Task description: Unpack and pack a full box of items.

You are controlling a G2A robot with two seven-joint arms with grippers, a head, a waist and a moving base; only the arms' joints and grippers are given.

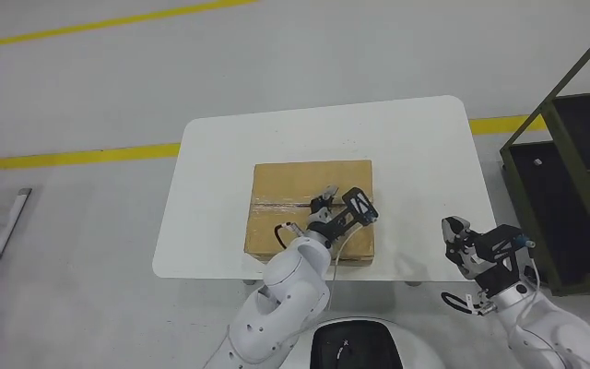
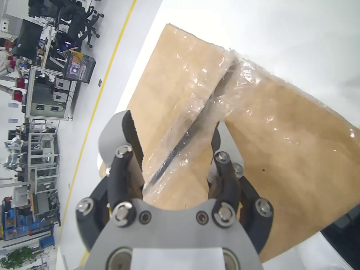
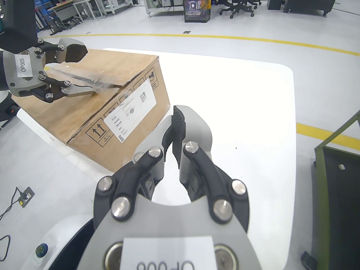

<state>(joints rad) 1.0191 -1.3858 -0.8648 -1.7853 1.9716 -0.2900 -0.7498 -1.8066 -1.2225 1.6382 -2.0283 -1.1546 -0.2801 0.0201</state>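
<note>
My left claw (image 2: 173, 126) gapes over the taped brown cardboard box (image 2: 281, 147) (straddling its seam), my right claw (image 3: 174, 130) pinched closed above the white worktop (image 3: 239, 99).

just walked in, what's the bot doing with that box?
The left claw is open over the top of the cardboard box on the white table, its fingers on either side of the taped centre seam near one end. The tape is crinkled there, but the box is closed and nothing is unpacked yet. The right claw is shut on nothing and sits above the table beside the box, apart from it.
</note>
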